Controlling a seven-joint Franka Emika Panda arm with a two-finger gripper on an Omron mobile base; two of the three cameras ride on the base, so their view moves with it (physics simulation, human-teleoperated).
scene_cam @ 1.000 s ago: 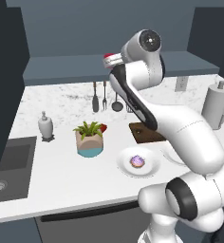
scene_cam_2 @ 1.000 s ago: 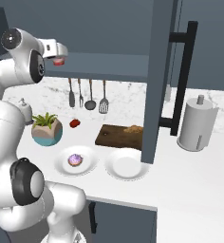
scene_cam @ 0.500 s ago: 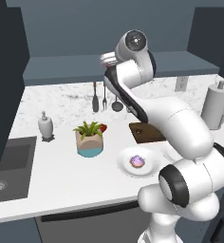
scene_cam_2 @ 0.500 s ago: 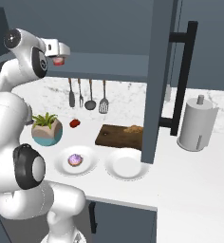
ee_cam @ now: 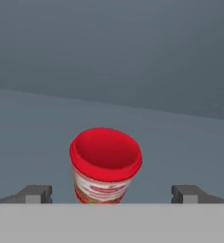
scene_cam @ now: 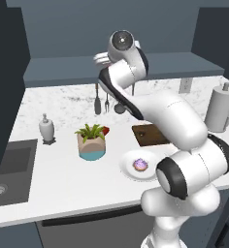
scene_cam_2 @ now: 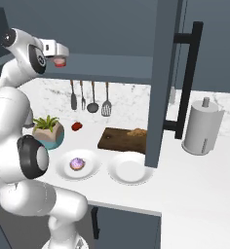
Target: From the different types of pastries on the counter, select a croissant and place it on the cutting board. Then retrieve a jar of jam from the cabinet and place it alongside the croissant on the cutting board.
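The end effector (ee_cam: pixel 112 194) is standing spread wide, its two fingertips (ee_cam: pixel 35 193) sitting well apart on either side of the jar of jam (ee_cam: pixel 106 164) without touching it. In the hand view the jar is standing on the cabinet's flat shelf (ee_cam: pixel 33 133), red lid facing the camera and its pale band showing below the rim. In the right base view the arm is reaching up and left, with the hand at shelf height and the jar of jam (scene_cam_2: pixel 61 61) showing as a small red shape just beyond its end, at the front edge of the cabinet (scene_cam_2: pixel 112 65).

Down on the surface (scene_cam_2: pixel 195 180), the croissant (scene_cam_2: pixel 136 132) is lying on the right part of the cutting board (scene_cam_2: pixel 118 139), near the open cabinet door (scene_cam_2: pixel 163 78). The purple-frosted pastry (scene_cam_2: pixel 77 164) is sitting on a white plate (scene_cam_2: pixel 90 168), with an empty plate (scene_cam_2: pixel 130 168) just beside it to the right. A potted plant (scene_cam: pixel 91 140) is standing left of the board, with a small red item (scene_cam_2: pixel 76 126) beside it. Utensils (scene_cam_2: pixel 91 97) are hanging on the back wall, a paper towel roll (scene_cam_2: pixel 202 126) is standing at the right, and a white soap bottle (scene_cam: pixel 46 129) is sitting near the sink (scene_cam: pixel 7 167).
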